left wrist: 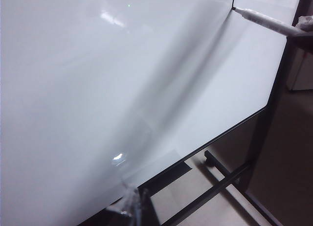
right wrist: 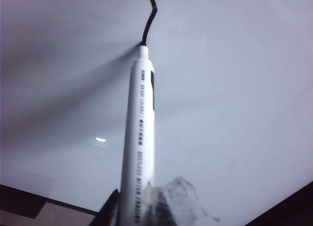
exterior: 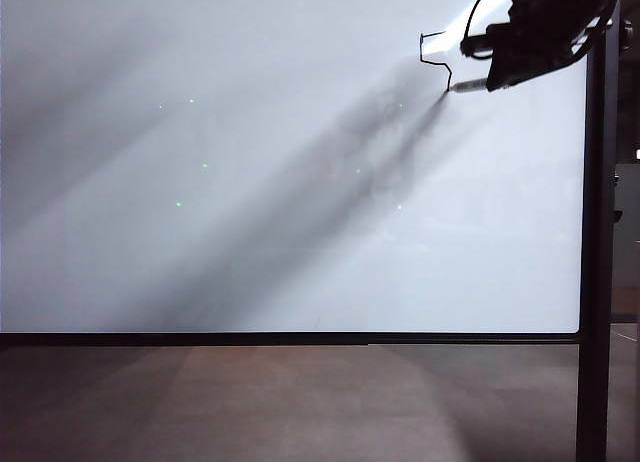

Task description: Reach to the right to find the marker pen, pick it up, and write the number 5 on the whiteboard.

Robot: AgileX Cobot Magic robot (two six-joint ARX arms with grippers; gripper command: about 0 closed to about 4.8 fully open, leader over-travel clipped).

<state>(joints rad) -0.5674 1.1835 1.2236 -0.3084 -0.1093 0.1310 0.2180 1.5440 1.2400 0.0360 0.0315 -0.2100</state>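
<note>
A large glossy whiteboard (exterior: 250, 182) in a thin black frame fills the scene, with a dark upright post (exterior: 597, 262) at its right edge and a dim brownish floor below. The marker pen (right wrist: 139, 138), a slim white barrel with lines of small dark print, has its black tip pressed against the board near the upper right corner in the exterior view. There it sits at the lower end of the unfinished number 5 (exterior: 434, 57), so far a short top stroke, a downstroke and a bent line running right, then down to the tip. The right gripper (exterior: 515, 67) is at the top right of the exterior view, its fingers clamped on the rear of the pen; a long grey shadow falls from it diagonally down and left across the board. The left gripper (left wrist: 132, 206) shows only as blurred tips near the board's lower frame, and its fingers are shut on nothing.
</note>
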